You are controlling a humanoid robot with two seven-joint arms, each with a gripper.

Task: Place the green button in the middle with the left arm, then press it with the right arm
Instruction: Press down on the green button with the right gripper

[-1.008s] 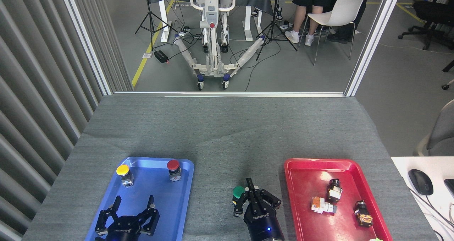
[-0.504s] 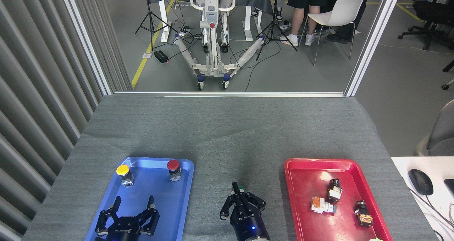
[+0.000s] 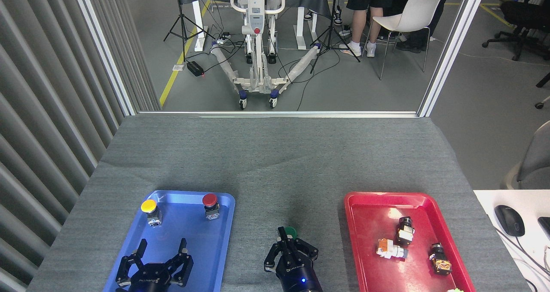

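The green button stands on the bare grey cloth of the middle, between the two trays. Only its dark-green cap shows. Its body is hidden behind my right gripper. That gripper sits right at the button's near side, fingers curled in and holding nothing, and one fingertip reaches up against the cap's left edge. Whether the tip bears on the cap I cannot tell. My left gripper hovers open over the near end of the blue tray, away from the button.
A yellow-capped button and a red-capped button stand at the blue tray's far end. The red tray on the right holds several small switch parts. A computer mouse lies on a white desk at the far right.
My right gripper has slid left and toward me, from the button's right side to just in front of it, now covering its body. The left gripper has stayed still.
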